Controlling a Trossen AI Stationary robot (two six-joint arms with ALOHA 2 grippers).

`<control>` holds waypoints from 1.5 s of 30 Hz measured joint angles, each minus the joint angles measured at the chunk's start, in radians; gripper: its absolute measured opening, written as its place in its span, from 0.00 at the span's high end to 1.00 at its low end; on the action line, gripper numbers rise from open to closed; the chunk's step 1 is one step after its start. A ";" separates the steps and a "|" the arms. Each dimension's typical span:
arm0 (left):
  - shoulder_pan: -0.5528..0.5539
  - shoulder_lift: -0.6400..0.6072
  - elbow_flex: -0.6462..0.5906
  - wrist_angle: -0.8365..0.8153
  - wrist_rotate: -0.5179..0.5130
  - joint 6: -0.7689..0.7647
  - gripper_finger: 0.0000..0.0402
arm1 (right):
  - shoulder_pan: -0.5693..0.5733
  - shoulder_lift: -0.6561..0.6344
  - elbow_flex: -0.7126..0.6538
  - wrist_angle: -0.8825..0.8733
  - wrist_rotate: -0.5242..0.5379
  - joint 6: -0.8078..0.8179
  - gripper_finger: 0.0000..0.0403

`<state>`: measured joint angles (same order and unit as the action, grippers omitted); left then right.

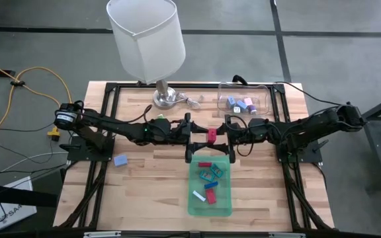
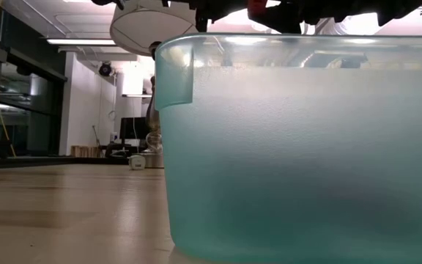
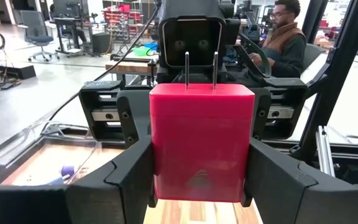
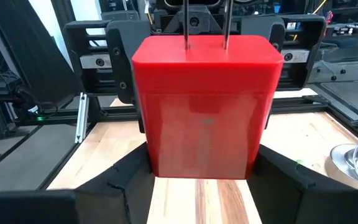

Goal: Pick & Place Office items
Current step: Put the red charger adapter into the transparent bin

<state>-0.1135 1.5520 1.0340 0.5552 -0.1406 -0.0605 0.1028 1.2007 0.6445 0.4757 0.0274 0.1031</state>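
A red block [image 1: 211,136] with two metal prongs on its upper face hangs in the air above the far end of the green tray [image 1: 192,198]. My left gripper [image 3: 199,163] reaches it from the table's left and my right gripper [image 4: 202,163] from the table's right; both are shut on it. Several small office items [image 1: 210,178] in red, blue, teal and white lie in the tray. A few more [image 1: 240,103] lie in the clear container [image 1: 264,92]. One blue piece [image 1: 120,160] rests on the table at the left. My left gripper pinches the red block's two upright sides [image 3: 161,168] between its fingers, low on the block. The fingers lie level, coming from the table's left. The block stands upright, prongs up, clear of the tray. My right gripper has the same block's upright sides [image 4: 158,155] between its two fingers, low on the block. The fingers lie level and come from the table's right, facing the left gripper. The block stays upright and lifted clear.
A lamp with a white shade [image 1: 147,39] stands at the table's far side, its metal base [image 1: 167,98] just left of the clear container. In the low view the tray's wall [image 2: 306,147] fills the near right. A person sits beyond the table.
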 joint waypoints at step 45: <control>-0.004 0.001 0.000 -0.025 0.008 -0.007 0.28 | 0.048 0.000 0.000 0.004 0.029 0.005 0.49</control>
<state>-0.1174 1.5532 1.0340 0.5306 -0.1324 -0.0678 0.1509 1.2007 0.6445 0.4794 0.0564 0.1084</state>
